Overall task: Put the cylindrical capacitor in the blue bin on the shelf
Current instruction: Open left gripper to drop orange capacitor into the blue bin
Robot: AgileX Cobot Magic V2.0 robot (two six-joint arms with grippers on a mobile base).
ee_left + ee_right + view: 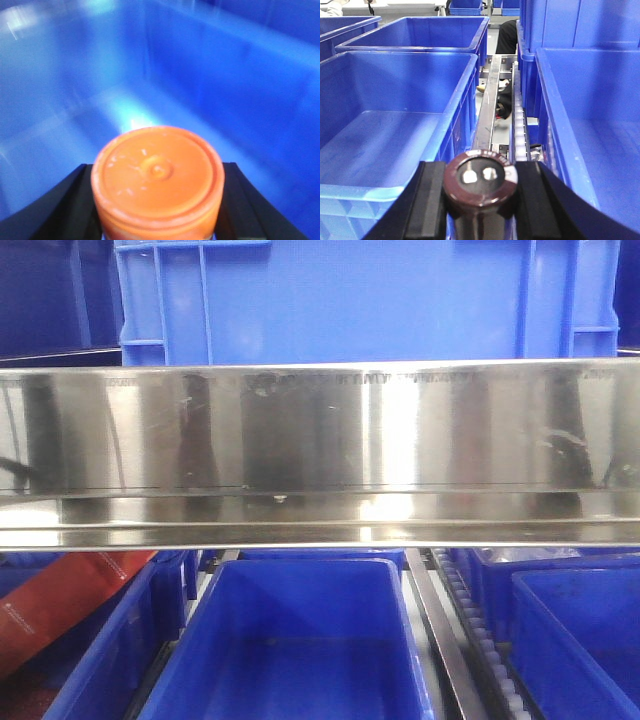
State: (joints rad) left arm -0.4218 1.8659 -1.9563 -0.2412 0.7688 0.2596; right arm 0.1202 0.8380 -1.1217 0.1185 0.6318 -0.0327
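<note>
**Left wrist view.** The left end effector [157,202] is clenched on an orange object [157,172], a round capped piece seen end-on above the floor of a blue bin [235,75]. We take it to play no part in the task.

**Front view.** The shelf [320,430] crosses the frame as a reflective steel rail. Neither arm is visible.

**Right wrist view.** The right end effector [480,202] grasps the cylindrical capacitor [480,180] between two black fingers [427,200], terminals towards the camera. The capacitor sits in front of the near right corner of the left-hand bin [462,112], beside the roller track [520,120]. The right-hand bin [552,115] lies just past the track.

We judge the step in hand to be the carry to the bin. The next move calls for a sideways shift until the capacitor is clear of rim and track and over a bin floor, then release. We cannot tell which bin is meant.
</note>
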